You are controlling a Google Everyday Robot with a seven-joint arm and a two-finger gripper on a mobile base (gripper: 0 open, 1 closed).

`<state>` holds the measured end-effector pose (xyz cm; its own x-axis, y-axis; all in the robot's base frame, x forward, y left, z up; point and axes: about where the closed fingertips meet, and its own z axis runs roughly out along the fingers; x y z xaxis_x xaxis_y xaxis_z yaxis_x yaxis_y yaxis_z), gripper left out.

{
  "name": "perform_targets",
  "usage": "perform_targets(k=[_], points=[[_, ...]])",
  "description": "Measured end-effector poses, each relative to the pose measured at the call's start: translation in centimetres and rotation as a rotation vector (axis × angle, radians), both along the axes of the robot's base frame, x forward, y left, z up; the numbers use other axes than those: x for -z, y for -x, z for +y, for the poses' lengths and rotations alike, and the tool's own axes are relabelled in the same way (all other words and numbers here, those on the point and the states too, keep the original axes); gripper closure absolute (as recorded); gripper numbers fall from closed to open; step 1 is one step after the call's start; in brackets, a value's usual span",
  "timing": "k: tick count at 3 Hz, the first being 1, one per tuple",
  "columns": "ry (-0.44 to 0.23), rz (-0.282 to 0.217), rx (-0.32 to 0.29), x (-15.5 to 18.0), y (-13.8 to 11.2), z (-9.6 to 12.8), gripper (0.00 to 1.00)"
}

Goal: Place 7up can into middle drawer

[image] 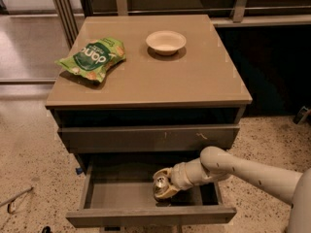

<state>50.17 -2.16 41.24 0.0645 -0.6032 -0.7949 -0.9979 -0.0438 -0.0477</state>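
Note:
The middle drawer [121,195] is pulled open below the cabinet, with a flat grey-brown inside and a plain front panel [150,216]. The 7up can [160,183], silvery with its pull-tab top facing up, is inside the drawer right of centre. My gripper [163,185] reaches in from the right on the white arm [243,171] and is opening around the can, down at the drawer floor. The can's lower part is hidden by the fingers.
A closed drawer front with small pale scratches [148,139] sits above the open drawer. On the cabinet top [204,76] lie a green snack bag [92,58] at the left and a white bowl [165,41] at the back. Speckled floor surrounds the cabinet.

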Motion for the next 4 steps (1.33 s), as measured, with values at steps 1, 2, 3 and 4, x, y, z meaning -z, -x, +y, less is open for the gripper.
perform_targets(k=[1,2,3,4], points=[[0.0,0.0,0.0,0.0,0.0,0.0,0.41],[0.0,0.0,0.0,0.0,0.0,0.01,0.17],[0.0,0.0,0.0,0.01,0.01,0.01,0.0],[0.0,0.0,0.0,0.01,0.01,0.01,0.0]])
